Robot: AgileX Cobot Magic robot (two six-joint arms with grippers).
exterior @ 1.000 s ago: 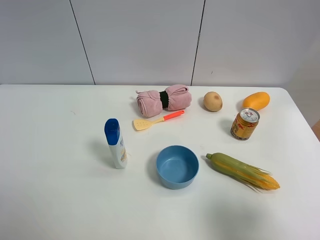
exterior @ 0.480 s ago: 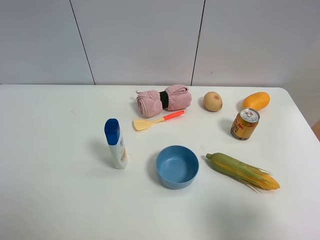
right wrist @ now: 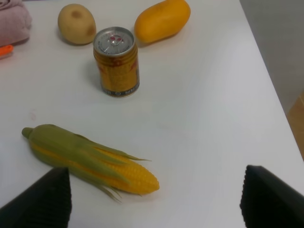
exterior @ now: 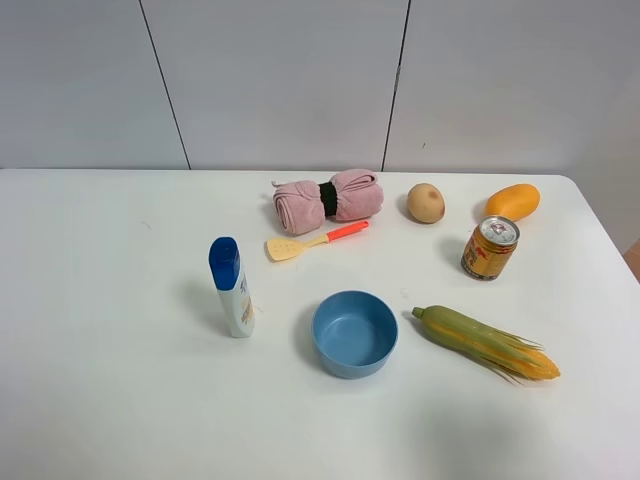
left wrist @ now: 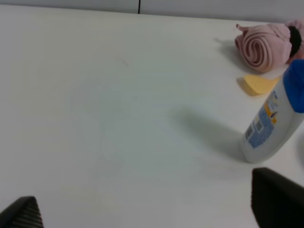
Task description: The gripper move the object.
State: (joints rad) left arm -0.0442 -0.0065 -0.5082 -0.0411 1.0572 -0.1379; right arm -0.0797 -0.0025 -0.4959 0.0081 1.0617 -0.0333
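Observation:
The object, a pink rolled towel (exterior: 300,206) with a black band around its middle, lies at the back centre of the white table (exterior: 100,300). It also shows in the left wrist view (left wrist: 262,41), and a corner of it shows in the right wrist view (right wrist: 12,19). Neither arm appears in the exterior high view. My left gripper (left wrist: 149,209) is open and empty over the table's left part, well short of the towel. My right gripper (right wrist: 156,199) is open and empty above the front right, near the corn.
A yellow spatula with an orange handle (exterior: 315,240) lies just in front of the towel. A white bottle with a blue cap (exterior: 231,288) stands left of a blue bowl (exterior: 355,333). Corn (exterior: 485,342), a can (exterior: 490,247), a potato (exterior: 426,202) and a mango (exterior: 512,201) sit on the right.

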